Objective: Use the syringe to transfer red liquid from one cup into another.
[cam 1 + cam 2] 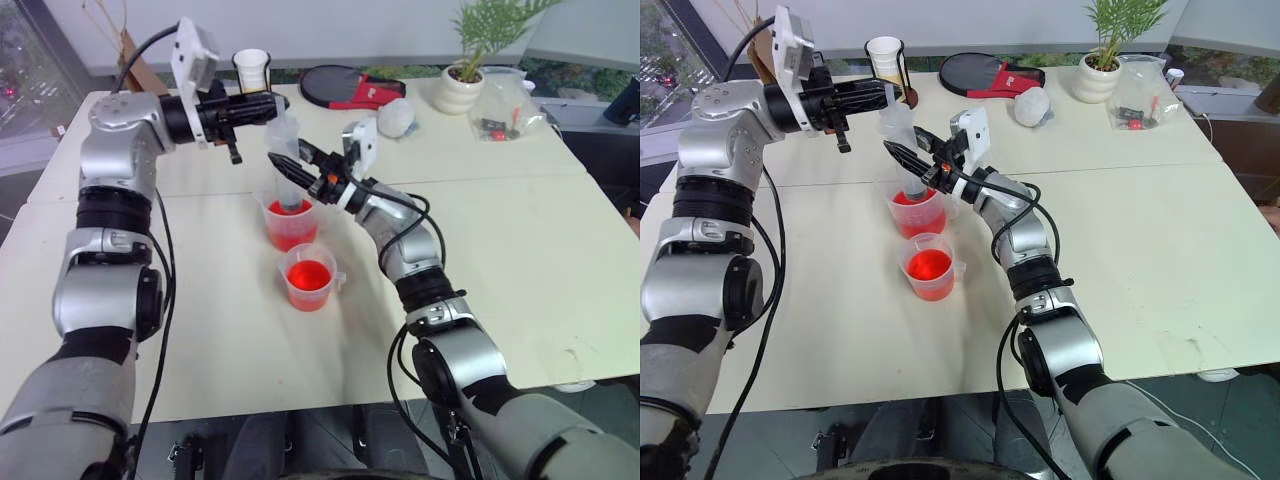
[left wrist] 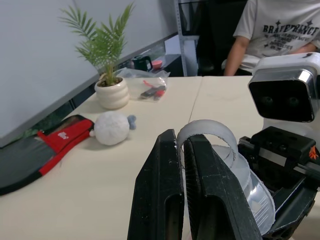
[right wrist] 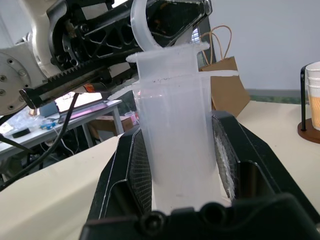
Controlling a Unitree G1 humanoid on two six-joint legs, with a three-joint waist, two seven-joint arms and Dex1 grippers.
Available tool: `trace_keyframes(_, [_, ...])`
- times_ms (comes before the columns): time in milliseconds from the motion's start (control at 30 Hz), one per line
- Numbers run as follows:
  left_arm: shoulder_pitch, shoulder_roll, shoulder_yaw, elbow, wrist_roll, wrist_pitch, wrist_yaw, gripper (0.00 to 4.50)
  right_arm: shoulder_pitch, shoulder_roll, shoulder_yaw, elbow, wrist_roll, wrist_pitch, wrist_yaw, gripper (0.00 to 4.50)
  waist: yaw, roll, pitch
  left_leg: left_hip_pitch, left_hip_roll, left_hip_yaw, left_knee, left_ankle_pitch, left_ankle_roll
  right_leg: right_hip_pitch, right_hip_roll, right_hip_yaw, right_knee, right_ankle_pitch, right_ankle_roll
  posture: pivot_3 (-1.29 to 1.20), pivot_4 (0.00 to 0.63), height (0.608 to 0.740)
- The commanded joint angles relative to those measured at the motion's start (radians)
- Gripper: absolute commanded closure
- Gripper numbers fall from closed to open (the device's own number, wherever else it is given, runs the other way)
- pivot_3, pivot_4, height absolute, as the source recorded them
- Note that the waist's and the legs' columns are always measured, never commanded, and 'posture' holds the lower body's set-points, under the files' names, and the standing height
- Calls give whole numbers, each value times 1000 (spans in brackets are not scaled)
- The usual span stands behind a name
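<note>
Cream table with potted plant by windows; right fingers clamping syringe, left fingers pinching its plunger ring.

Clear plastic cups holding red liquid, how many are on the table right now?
2. The taller clear plastic cup stands farther from the robot, with the clear plastic syringe standing in it. The shorter clear plastic cup sits just in front of it, nearer the robot.
</note>
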Motion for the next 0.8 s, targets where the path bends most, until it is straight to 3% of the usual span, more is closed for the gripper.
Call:
trace_keyframes(33, [-54, 16, 75, -78, -54, 15, 61, 4479, 31, 32, 65, 2, -37, -19, 29, 3093, -1, 0, 0, 0, 0, 0, 0, 0, 0, 0, 0, 0, 0, 0, 0, 0, 150, 740])
trace_keyframes(800, [-79, 52, 129, -103, -91, 68, 99, 4479, 62, 61, 86, 30, -68, -49, 21, 3093, -1, 0, 0, 0, 0, 0, 0, 0, 0, 0, 0, 0, 0, 0, 0, 0, 150, 740])
